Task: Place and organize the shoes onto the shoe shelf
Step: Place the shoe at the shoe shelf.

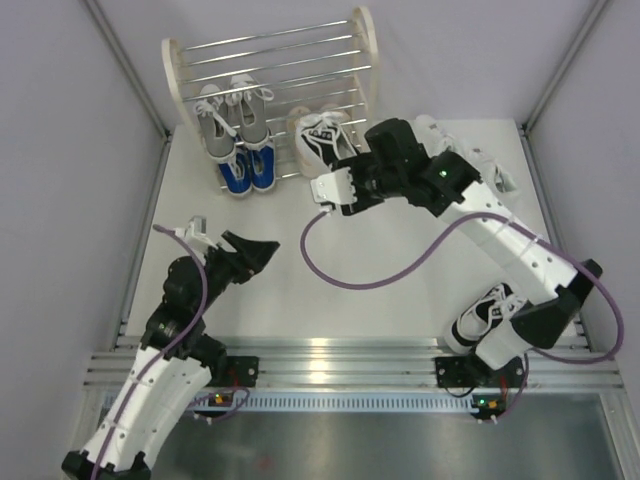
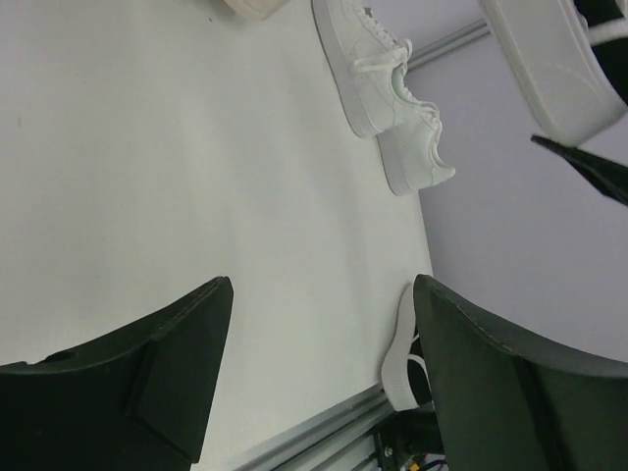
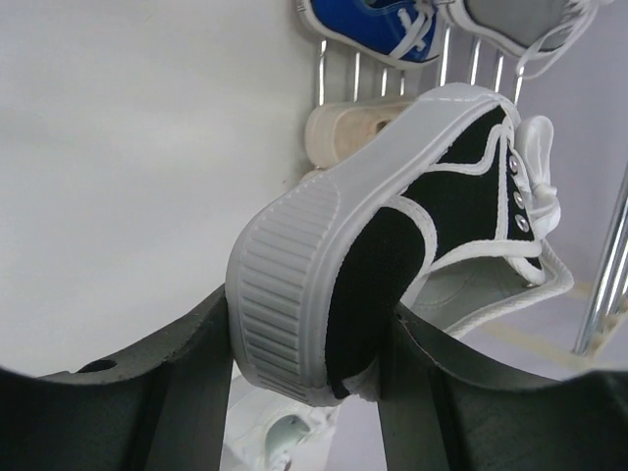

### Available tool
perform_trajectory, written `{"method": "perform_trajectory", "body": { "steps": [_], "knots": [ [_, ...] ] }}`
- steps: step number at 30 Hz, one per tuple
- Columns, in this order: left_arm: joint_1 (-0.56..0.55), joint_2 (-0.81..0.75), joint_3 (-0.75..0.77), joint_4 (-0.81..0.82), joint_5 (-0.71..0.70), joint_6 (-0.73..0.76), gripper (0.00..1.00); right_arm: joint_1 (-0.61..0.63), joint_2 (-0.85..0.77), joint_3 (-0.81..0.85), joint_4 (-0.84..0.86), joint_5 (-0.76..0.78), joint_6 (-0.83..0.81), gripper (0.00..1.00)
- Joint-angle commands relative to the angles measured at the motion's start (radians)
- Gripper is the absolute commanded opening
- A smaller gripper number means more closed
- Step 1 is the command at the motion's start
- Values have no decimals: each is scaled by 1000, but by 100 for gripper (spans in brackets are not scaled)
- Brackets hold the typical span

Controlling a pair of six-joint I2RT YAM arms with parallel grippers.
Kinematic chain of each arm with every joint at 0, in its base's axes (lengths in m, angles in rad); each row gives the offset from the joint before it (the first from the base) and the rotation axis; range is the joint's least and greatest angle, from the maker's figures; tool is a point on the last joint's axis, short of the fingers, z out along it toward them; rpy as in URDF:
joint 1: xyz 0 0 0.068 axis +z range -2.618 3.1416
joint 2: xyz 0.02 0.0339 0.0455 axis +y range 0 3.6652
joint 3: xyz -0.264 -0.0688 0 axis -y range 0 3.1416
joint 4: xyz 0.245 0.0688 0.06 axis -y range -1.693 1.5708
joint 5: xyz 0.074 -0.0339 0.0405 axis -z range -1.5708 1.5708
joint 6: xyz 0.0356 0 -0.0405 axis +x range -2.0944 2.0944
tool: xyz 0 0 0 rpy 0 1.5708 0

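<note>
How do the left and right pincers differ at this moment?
The left pincer is open and empty; the right pincer is shut on a black-and-white shoe. The left pincer hangs over the table, away from the shoe shelf; the right pincer is at the shelf's front. Both look the same dark build.

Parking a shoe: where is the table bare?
Bare: the table between the purple cable, the left gripper and the sneaker by the right arm. Crowded: the shoe shelf's right front, where the right gripper holds a black-and-white shoe.
</note>
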Motion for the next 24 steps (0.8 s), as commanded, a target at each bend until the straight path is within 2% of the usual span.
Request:
{"method": "perform_trajectory", "body": {
  "steps": [1,9,17,24],
  "knots": [
    [3,-133,-16,-127,-102,92,80,15,117,164,188,40,-44,0],
    [3,-247,61,-285,-154,206,82,9,349,327,347,100,1,0],
    [3,-319,56,-328,-156,221,84,-4,513,400,554,219,21,0],
    [3,-383,59,-348,-194,221,87,-30,617,477,599,239,18,0]
  ]
}}
